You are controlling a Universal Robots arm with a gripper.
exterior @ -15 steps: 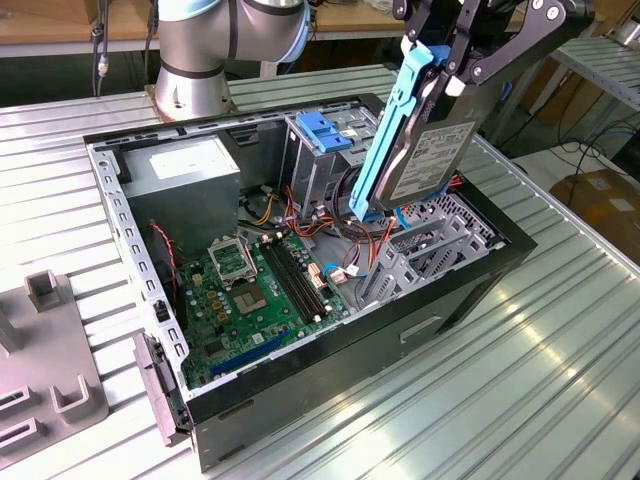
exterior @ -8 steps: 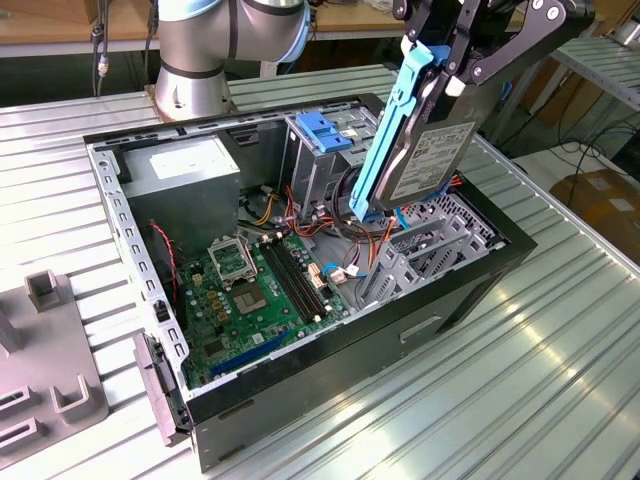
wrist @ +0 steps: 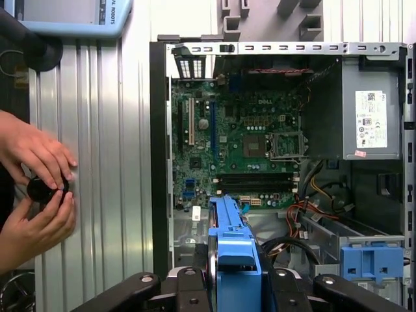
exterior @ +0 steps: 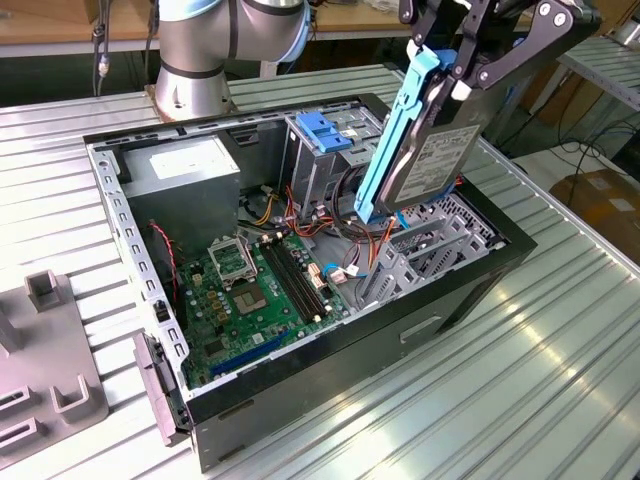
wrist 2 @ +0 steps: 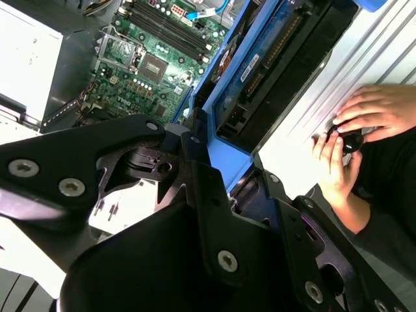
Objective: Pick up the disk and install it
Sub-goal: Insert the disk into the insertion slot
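Scene: an open black metal computer case [exterior: 300, 395] lies on its side on a ribbed silver metal table [exterior: 530, 380], with its green motherboard [exterior: 250, 290] showing.
Arm: the black two-fingered gripper [exterior: 452, 72] hangs above the case, at the end on the exterior view's right.
Jaws: clenched on the top edge of the disk, one finger on each flat face.
Task's thing: the flat rectangular grey metal disk [exterior: 432, 160] with a white label and light blue plastic carrier rail is in the air, tilted, its lower end just above the case's perforated metal drive cage [exterior: 425, 245].
Nearby: orange and red cables [exterior: 352, 250] lie just beside the disk's lower end; a blue plastic handle [exterior: 322, 130] tops a second cage further back.
Beside the case: a person's two hands [wrist: 39, 169] rest on the table around a small round black object [wrist: 45, 190] (well apart from the gripper).
Step in hand: pick-up looks done; the disk is held over the case, not yet seated.
What installing calls for: probably lining the carrier rail up with the cage's slot, keeping clear of the cables.
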